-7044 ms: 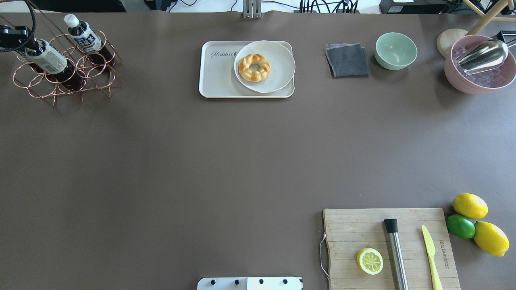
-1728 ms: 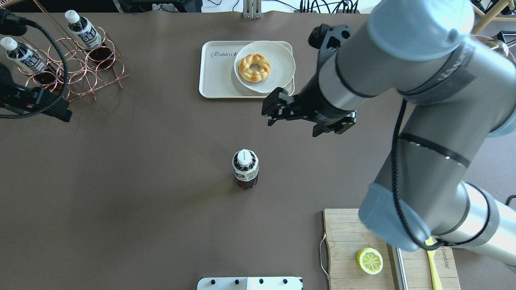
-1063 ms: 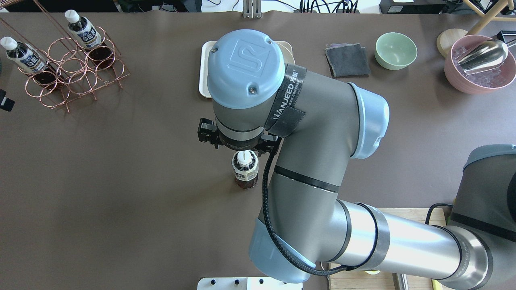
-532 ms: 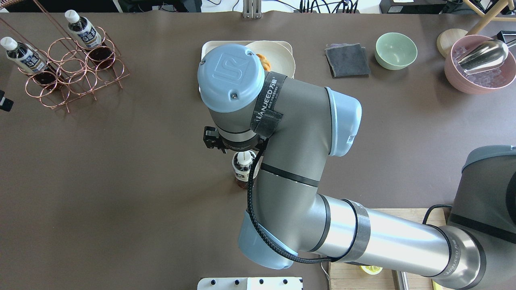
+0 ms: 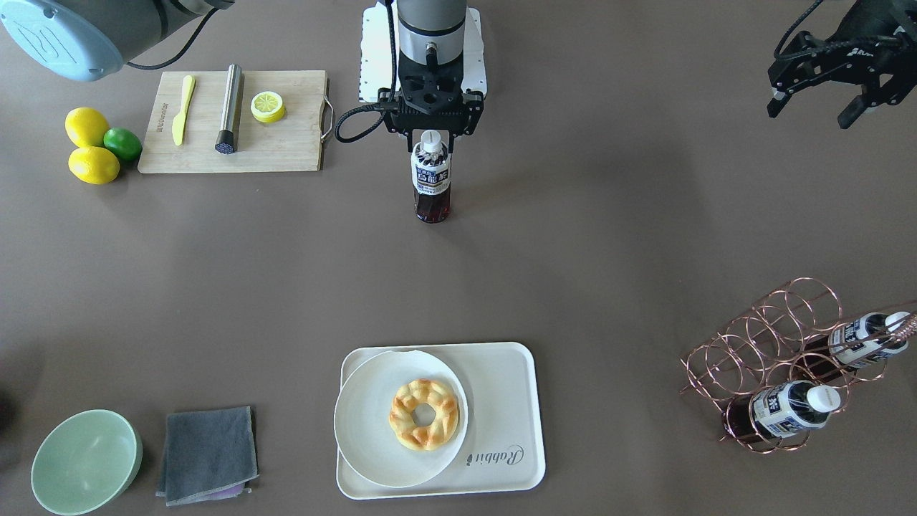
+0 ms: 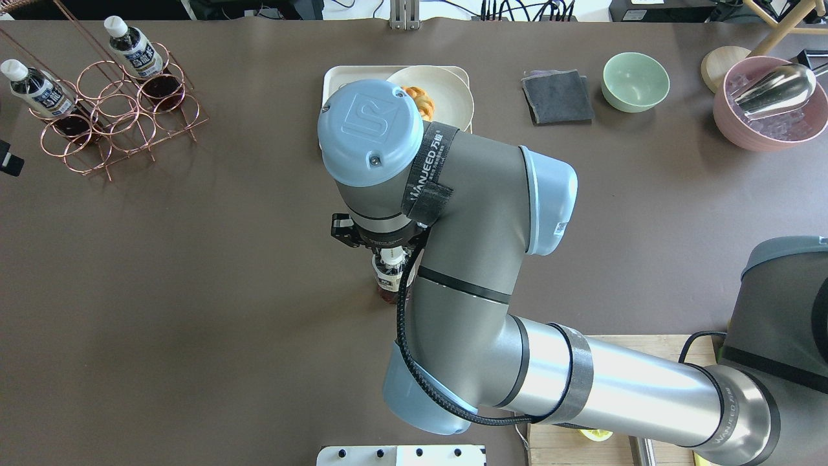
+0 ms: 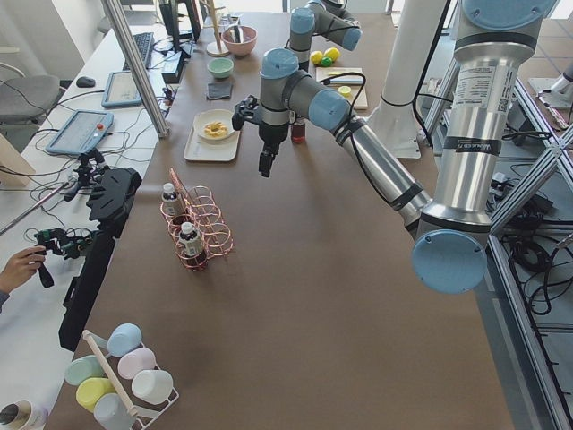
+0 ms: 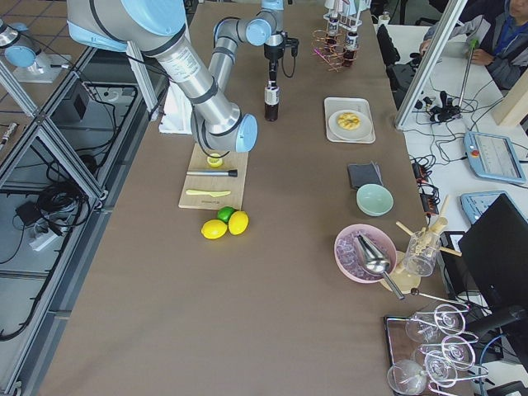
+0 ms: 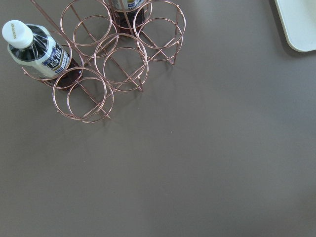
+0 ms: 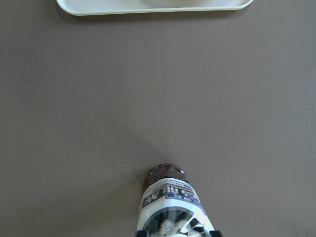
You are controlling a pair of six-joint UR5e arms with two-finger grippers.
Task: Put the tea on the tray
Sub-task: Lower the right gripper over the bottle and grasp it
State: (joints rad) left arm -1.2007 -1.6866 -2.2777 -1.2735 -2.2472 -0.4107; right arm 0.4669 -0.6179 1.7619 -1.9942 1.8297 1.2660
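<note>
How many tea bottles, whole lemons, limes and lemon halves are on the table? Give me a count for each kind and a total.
Tea bottles: 3
Whole lemons: 2
Limes: 1
Lemon halves: 1
Total: 7
</note>
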